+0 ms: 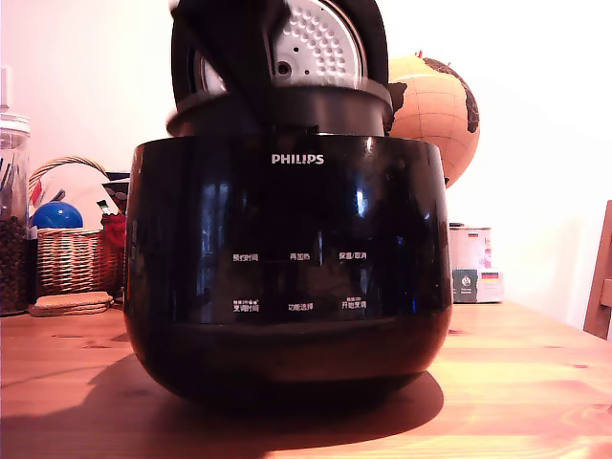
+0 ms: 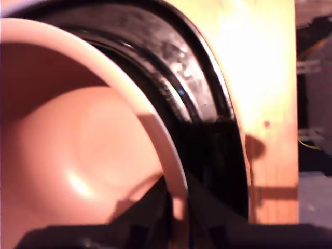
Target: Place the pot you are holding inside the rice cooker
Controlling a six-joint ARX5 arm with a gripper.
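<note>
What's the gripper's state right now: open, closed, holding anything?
Gripper: closed on the rim of the round black metal inner pot, which sits partly lowered into the glossy black Philips rice cooker.

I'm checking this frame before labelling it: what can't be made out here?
- Exterior view: the pot shows only its rim above the rice cooker; the cooker's wall hides how deep it sits.
- Exterior view: the gripper is a dark blur, cut off by the top edge.
- Wrist view: the jaws sit at the bottom edge, blurred; the pot's outer wall is unseen.
</note>
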